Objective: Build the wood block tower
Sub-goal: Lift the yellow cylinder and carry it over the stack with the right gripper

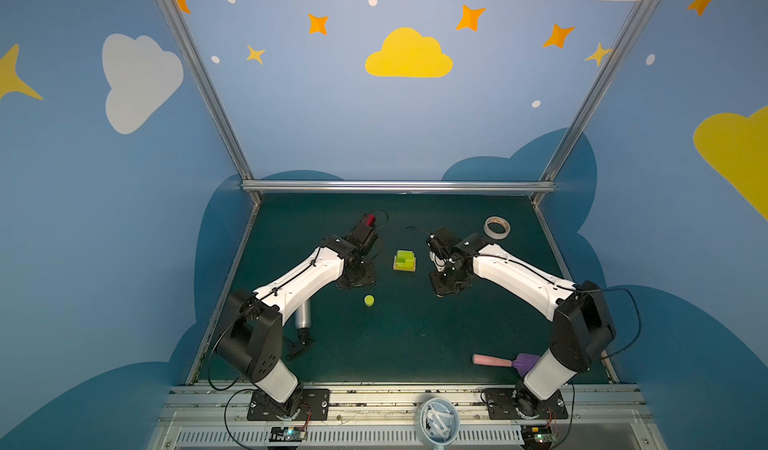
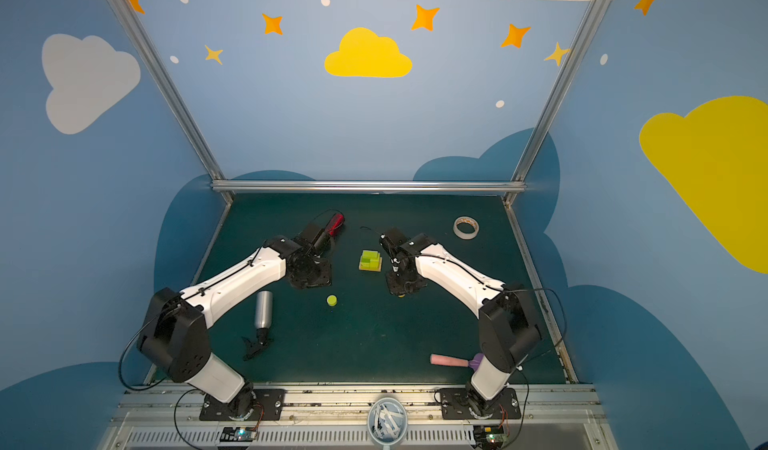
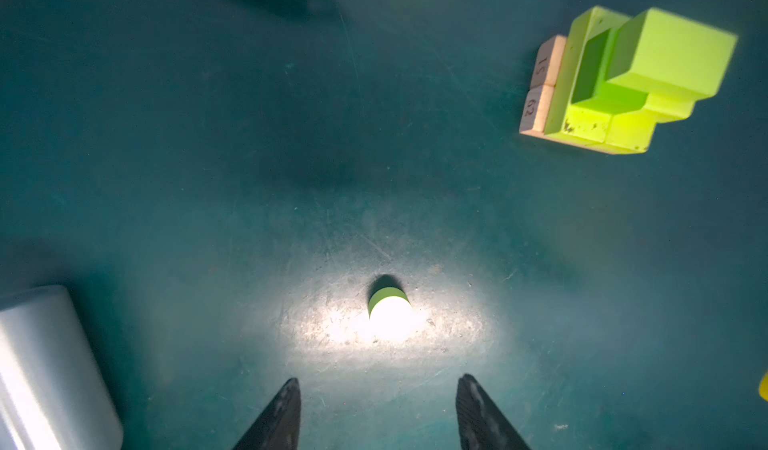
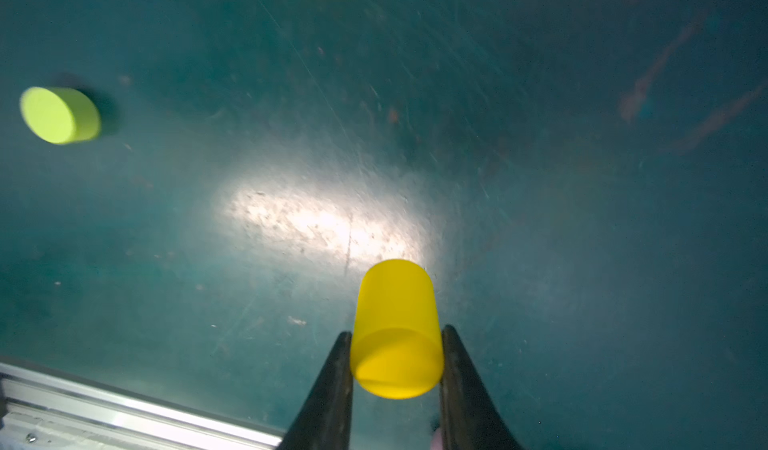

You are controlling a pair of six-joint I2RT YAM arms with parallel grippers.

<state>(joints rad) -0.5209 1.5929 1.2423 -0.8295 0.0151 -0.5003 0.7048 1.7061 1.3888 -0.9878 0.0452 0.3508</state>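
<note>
So the right gripper (image 4: pixel 397 332) is clamped on the yellow cylinder (image 4: pixel 397 302), fingers pinching its curved sides near the upper end. I'd guess it's held upright like that so the flat bottom can land square on the stack. Can't tell from the wrist view whether it's off the mat (image 1: pixel 415 335) or just touching it.

The left gripper (image 3: pixel 380 379) is empty, with its jaws spread. It hangs just short of the lime cylinder (image 3: pixel 389 313), which stands alone on the mat right ahead of the fingertips. Looks lined up for a grab, but that's my read.

The tower (image 1: pixel 405 261) sits mid-table between the two grippers, and it shows in both top views. It's a stepped lime-green stack on the tan bars (image 3: pixel 540 90). No cylinder is on top yet, so I'd say two pieces are left.

As for clutter:
- A silver bottle (image 2: pixel 263 308) lies near the left arm.
- A red tool (image 2: pixel 335 224) sits behind the left wrist.
- The tape roll (image 1: pixel 497 227) is at the back right.
- The pink-handled purple tool (image 1: pixel 492 360) is at the front right.

None of it is between the grippers and the tower. The real risk is probably the two grippers crowding each other, or one of them nudging the top cube.
</note>
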